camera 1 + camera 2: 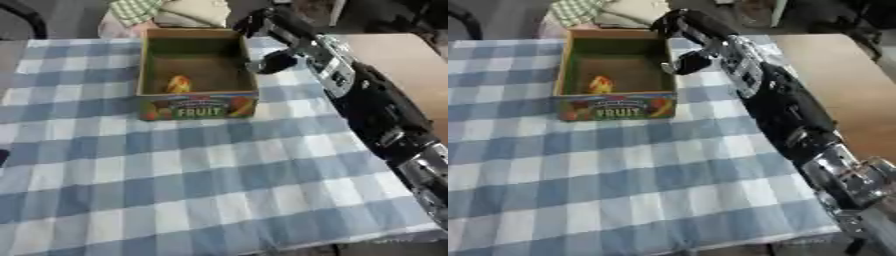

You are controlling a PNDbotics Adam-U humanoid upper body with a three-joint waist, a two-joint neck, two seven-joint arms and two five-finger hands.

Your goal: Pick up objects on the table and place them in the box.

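Here, in the left eye view, a blue-and-white checked tablecloth [201,190] covers the table, and near its far edge stands an open cardboard box [198,107] with brown walls, a greenish inside and a printed front panel reading FRUIT. Inside it, toward the front wall, lies a small yellow and red object [178,84] whose exact shape is too blurred to name. The robot's black and silver right arm [376,115] runs in from the lower right, cut off by the picture's edge, and reaches up beside the box's right wall. Its right hand [267,22] shows at the box's far right corner, with the fingers curled down. A dark rounded part hangs just beside the right rim. In the right eye view the same black hand [682,21] sits above the box's far right corner, well apart from the yellow and red object, which lies in the box's left front part. Only a dark bit of the left hand shows, at the left edge of the left eye view.
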